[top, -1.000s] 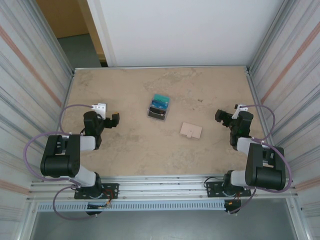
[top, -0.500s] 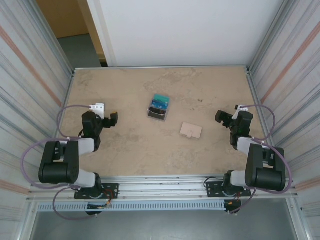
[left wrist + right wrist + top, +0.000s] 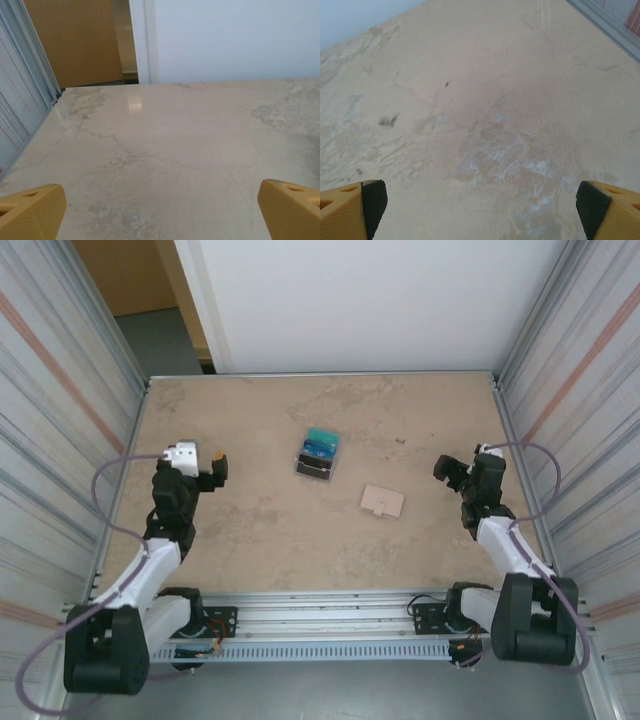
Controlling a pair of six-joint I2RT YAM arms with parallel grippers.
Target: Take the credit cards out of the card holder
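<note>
Your left gripper (image 3: 212,468) and right gripper (image 3: 449,471) both stand wide open and empty. The cards (image 3: 318,452) lie apart from the holder (image 3: 383,501), so removal looks finished; check the holder is empty.

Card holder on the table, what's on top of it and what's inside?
Nothing lies on the card holder; its tan face is bare. The credit cards lie apart. Its inside is hidden.

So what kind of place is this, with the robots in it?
Probably a robot test booth: a black-and-white left robot arm and right robot arm bolted at a beige marbled table, ribbed metal walls on both sides.
</note>
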